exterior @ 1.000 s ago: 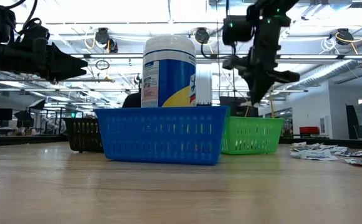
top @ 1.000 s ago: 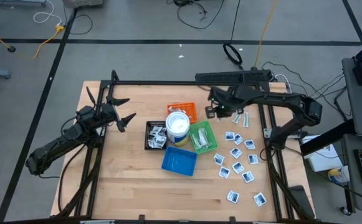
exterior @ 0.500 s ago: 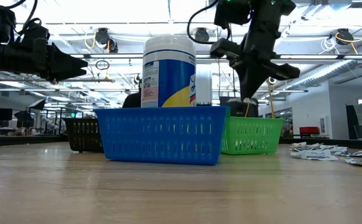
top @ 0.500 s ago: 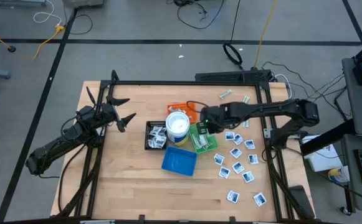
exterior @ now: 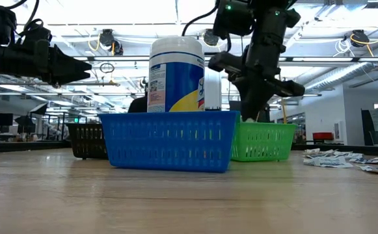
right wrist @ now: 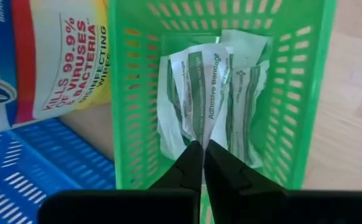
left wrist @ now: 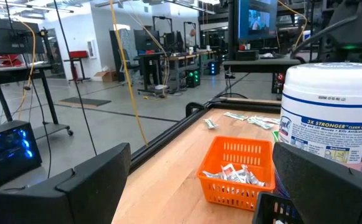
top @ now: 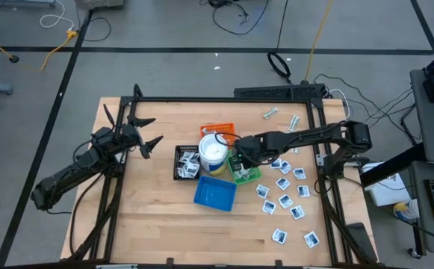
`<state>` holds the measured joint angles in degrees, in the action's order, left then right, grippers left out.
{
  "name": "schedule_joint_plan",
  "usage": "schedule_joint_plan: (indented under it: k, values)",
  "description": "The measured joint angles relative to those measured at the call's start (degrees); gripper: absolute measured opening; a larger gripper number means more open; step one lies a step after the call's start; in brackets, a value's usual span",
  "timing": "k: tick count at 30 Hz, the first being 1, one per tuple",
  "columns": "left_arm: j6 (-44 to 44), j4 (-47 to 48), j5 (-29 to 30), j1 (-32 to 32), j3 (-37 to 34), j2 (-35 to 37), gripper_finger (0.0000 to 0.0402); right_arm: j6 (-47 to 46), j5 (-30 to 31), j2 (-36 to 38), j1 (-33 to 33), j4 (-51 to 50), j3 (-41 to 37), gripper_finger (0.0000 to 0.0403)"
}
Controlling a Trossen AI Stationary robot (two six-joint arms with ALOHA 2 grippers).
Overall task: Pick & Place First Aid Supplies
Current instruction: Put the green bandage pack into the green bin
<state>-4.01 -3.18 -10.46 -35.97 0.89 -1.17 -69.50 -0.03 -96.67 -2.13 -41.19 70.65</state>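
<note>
Right wrist view: my right gripper [right wrist: 203, 163], clenched on a narrow white-and-green wrapped adhesive bandage strip [right wrist: 207, 93], hangs over the green slotted plastic basket [right wrist: 311, 93], the strip's long axis running straight ahead along the basket's length.

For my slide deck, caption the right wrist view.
Right pincer pinches a bandage strip over the green basket.

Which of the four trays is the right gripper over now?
The green tray, right of the white tub; the right gripper hangs over the wrapped bandage strips inside.
</note>
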Motion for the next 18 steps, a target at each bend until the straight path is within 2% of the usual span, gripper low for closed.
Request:
schedule_joint_plan:
  k: [4,7,18]
  values:
    - [0.0,0.0,0.0,0.0,0.0,0.0,0.0397,1.5,0.2,0.0,0.0,0.3,0.0,0.0014]
    - [0.0,0.0,0.0,0.0,0.0,0.0,0.0397,2.5,1.3,0.0,0.0,0.1,0.0,0.0038]
    - [0.0,0.0,0.0,0.0,0.0,0.0,0.0397,7.3,1.5,0.0,-1.0,-0.4,0.0,0.0207]
